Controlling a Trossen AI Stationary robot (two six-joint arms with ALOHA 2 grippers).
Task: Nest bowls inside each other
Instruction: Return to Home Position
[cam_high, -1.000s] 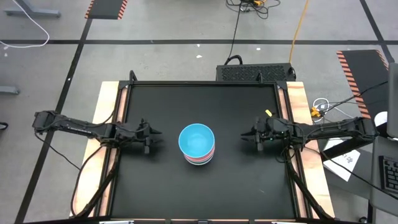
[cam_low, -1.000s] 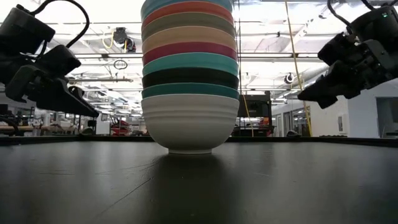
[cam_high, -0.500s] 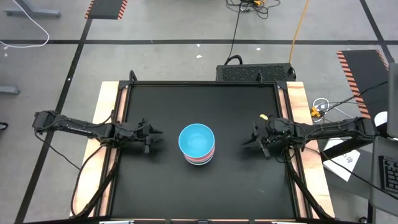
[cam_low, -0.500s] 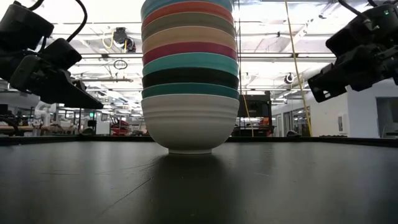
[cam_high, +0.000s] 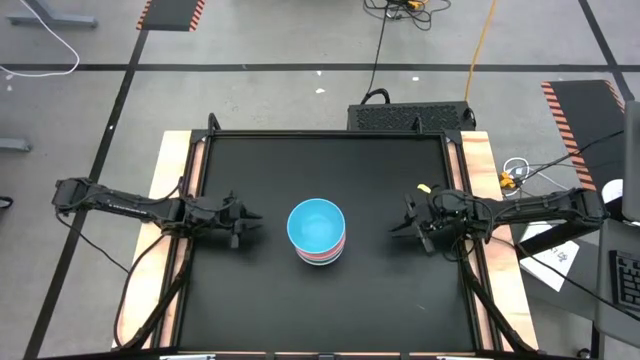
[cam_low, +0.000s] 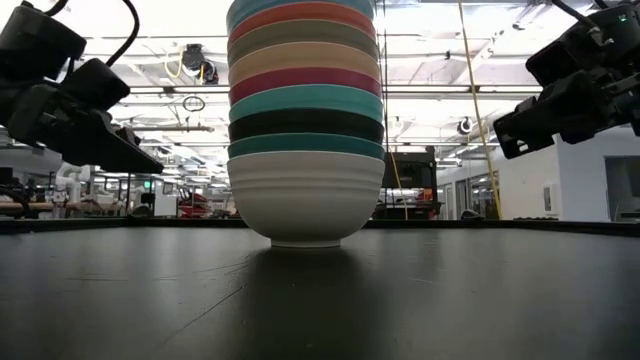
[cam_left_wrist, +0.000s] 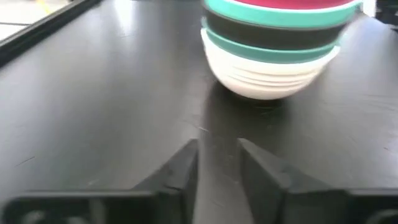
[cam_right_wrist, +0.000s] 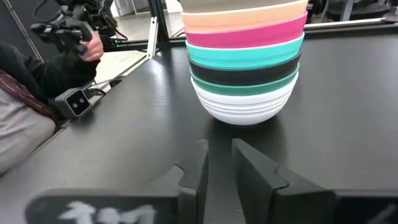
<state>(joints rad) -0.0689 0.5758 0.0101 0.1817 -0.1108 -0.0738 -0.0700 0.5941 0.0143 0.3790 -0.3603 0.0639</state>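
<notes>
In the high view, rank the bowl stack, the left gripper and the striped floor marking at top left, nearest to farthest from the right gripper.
From the right gripper:
1. bowl stack, mid-table, on its left-arm side.
2. left gripper, beyond the stack, on the left side.
3. striped floor marking, off the table, far upper left.

I work over a black table top (cam_high: 320, 300) that fills the middle of the high view, with a bare wooden strip (cam_high: 172, 180) down its left side and another down its right. Just above its upper edge sits a dark vented box (cam_high: 410, 117). A black cable (cam_high: 377, 60) runs up the frame from the box, and a yellow cable (cam_high: 483, 45) crosses the grey floor at upper right. One hazard-striped mat (cam_high: 170, 13) lies at top left and a second striped mat (cam_high: 585, 105) at right. White papers (cam_high: 553, 255) lie at lower right. In my right wrist view, beyond the table edge, a person's sleeve (cam_right_wrist: 25, 134) and hand (cam_right_wrist: 93, 46) show, with a small grey camera unit (cam_right_wrist: 76, 102) nearby.
</notes>
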